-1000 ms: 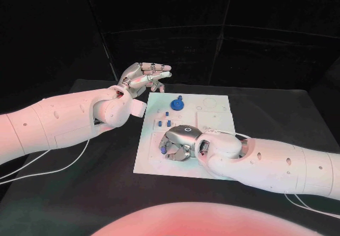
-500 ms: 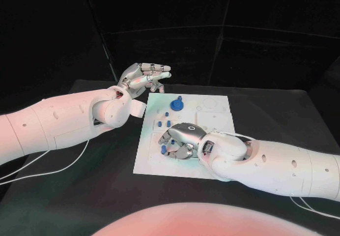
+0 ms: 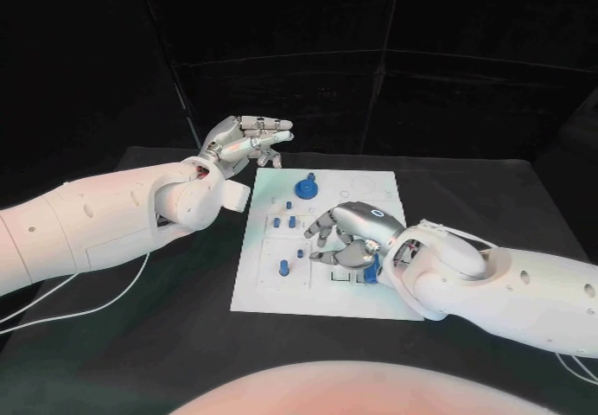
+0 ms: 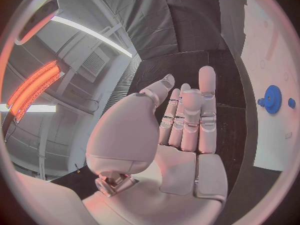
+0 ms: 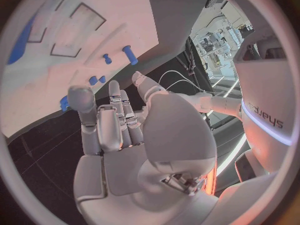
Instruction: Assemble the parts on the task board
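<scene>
Task board lies flat mid-table, long side running away from the robot, on the black table. On its far end stands a blue gear-like part w/ a knob on top; the left wrist view shows the same gear w/ a small blue peg just beside it. Nearer the robot, along the board's left half, a cluster of small blue pegs stands upright, and another pair of blue pegs sits closer in, approx. level w/ the right hand. A blue part shows at the underside of the right hand, near rectangular recesses in the board; can't tell if the hand touches it or it just lies on the board.

Right hand is over the board's middle, fingers apart and reaching toward the peg cluster; right wrist view shows its palm w/ nothing in it, fingers extended and loosely side by side, pegs beyond the fingertips, not touching.

Left hand is raised off the table, beyond the board's far left corner, well apart from the parts. Fingers straight, close together, released; left wrist view shows the palm holding nothing.
</scene>
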Tool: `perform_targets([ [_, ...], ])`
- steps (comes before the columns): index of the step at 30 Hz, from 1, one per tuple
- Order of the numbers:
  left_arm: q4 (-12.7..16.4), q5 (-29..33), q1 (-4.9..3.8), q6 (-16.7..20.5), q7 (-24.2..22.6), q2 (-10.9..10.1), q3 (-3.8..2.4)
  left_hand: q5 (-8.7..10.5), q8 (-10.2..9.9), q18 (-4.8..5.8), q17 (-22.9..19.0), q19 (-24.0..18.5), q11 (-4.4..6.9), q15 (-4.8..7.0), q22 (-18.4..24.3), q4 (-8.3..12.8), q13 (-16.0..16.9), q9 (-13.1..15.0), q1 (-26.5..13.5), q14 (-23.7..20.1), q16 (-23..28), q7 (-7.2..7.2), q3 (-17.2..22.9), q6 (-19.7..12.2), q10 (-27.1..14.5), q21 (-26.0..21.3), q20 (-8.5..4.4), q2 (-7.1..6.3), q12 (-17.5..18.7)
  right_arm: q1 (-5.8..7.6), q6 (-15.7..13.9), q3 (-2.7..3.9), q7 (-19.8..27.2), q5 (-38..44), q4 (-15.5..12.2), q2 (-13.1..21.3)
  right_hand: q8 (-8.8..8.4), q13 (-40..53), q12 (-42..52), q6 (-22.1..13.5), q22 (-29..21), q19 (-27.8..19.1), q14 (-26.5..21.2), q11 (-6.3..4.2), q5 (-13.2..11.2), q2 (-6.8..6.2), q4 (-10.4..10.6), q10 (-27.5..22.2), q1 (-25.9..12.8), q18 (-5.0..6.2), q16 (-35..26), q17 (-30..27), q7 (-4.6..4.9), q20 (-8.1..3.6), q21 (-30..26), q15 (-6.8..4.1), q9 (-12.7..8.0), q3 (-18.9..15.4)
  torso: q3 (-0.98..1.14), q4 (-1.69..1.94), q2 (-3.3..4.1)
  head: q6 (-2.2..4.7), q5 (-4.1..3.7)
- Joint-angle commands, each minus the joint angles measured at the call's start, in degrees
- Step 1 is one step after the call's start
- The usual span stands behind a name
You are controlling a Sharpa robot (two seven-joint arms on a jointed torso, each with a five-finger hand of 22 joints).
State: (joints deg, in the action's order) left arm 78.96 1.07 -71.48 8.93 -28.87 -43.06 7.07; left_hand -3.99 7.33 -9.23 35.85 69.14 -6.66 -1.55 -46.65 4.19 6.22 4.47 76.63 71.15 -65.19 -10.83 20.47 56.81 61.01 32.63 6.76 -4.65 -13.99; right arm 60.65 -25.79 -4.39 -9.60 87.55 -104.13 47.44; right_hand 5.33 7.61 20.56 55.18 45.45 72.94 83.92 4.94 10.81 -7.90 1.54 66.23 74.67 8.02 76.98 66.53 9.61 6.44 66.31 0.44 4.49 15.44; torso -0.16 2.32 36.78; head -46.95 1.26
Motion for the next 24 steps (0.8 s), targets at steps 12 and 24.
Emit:
perform_targets([
  [12,0.47,0.18,-0.06,-0.60,-0.14,-0.66,0.05,-0.17,0.26,-1.18,-0.18,-0.05,0.01,-0.07,0.10,-0.03,0.11,-0.08,0.42,-0.33,-0.29,-0.04,-0.47,-0.32,-0.61,-0.23,0.42,0.11,-0.40,1.39,2.20,0.77,-14.11,-14.45,-3.97,11.74,9.71,44.95,44.03,1.05,14.55,6.06,3.85,-3.56,4.10,1.80,7.95,7.64,-4.57,-2.59,5.87,8.78,-3.28,-3.22,8.89,-3.40,3.66,-13.86,-0.14,-0.84,-0.28,0.96,-2.88],
  [24,0.75,0.18,-0.06,-0.61,-0.12,-1.16,0.31,-0.17,0.26,-1.18,-0.18,-0.05,0.01,-0.07,0.10,-0.03,0.11,-0.08,0.42,-0.33,-0.29,-0.04,-0.47,-0.32,-0.61,-0.23,0.42,0.11,-0.40,0.33,4.99,-0.06,-23.39,-9.41,-3.64,13.75,13.05,50.87,47.34,-1.26,16.96,6.45,3.94,-3.26,3.39,2.35,14.57,7.31,-5.21,-2.87,7.03,10.59,-3.25,-2.99,10.38,-3.02,4.92,-20.77,-0.25,-0.55,-0.18,0.96,-4.27],
])
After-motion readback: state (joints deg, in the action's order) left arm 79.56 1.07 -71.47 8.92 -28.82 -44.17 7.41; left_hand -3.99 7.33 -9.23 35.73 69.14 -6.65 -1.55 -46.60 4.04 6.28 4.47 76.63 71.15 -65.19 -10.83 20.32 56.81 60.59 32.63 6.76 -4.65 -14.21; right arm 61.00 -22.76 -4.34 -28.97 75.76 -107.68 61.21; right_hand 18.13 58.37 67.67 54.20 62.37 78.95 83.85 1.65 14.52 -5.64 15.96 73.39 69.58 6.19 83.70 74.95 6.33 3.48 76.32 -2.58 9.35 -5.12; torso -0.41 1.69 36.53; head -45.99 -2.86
